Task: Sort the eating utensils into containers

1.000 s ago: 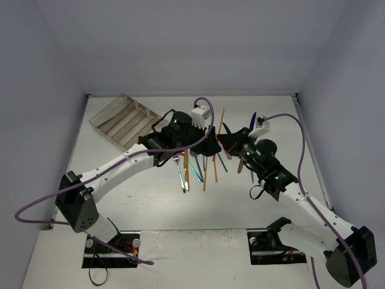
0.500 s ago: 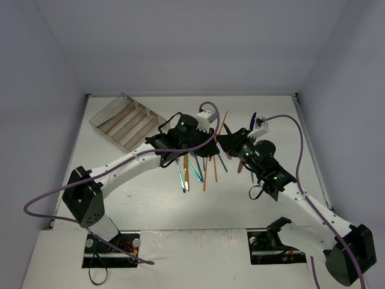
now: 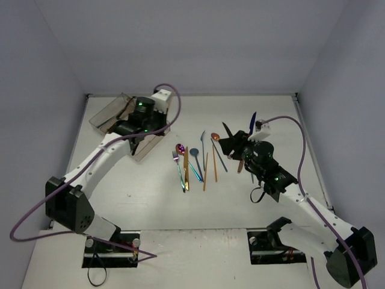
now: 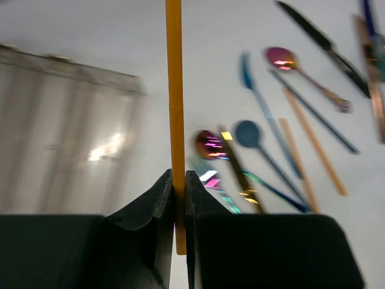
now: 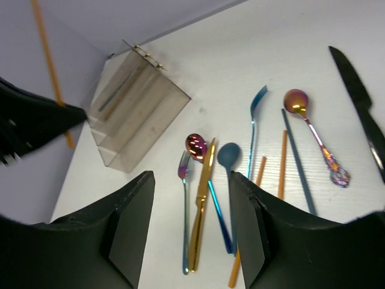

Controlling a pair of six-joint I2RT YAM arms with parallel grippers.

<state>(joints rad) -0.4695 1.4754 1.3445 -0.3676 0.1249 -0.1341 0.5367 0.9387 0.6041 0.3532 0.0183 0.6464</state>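
Left gripper (image 4: 178,180): fingers pinched shut on an orange chopstick (image 4: 174,90), which is thin, straight and plain and runs straight out ahead of the tips. The clear divided tray (image 4: 66,126) lies ahead and left of these fingers, blurred, with long parallel walls and its right edge close to the chopstick line. A strip of bare table (image 3: 150,205) runs ahead between that edge and the loose cutlery on the right. From above, this gripper hangs over the right part of the tray, well in from the table's far left corner and the side wall. Right gripper (image 5: 191,198): fingers spread apart, holding nothing, raised over the loose pile. Between and ahead of these fingers lie a gold knife (image 5: 204,180), a blue spoon (image 5: 228,153), an iridescent spoon (image 5: 195,143) and an iridescent fork (image 5: 184,174), set close together and roughly parallel. A blue fork (image 5: 254,120) and thin copper sticks lie further right, and a black knife (image 5: 355,84) sits far right near the frame edge. Open table lies left of the pile, toward the tray.
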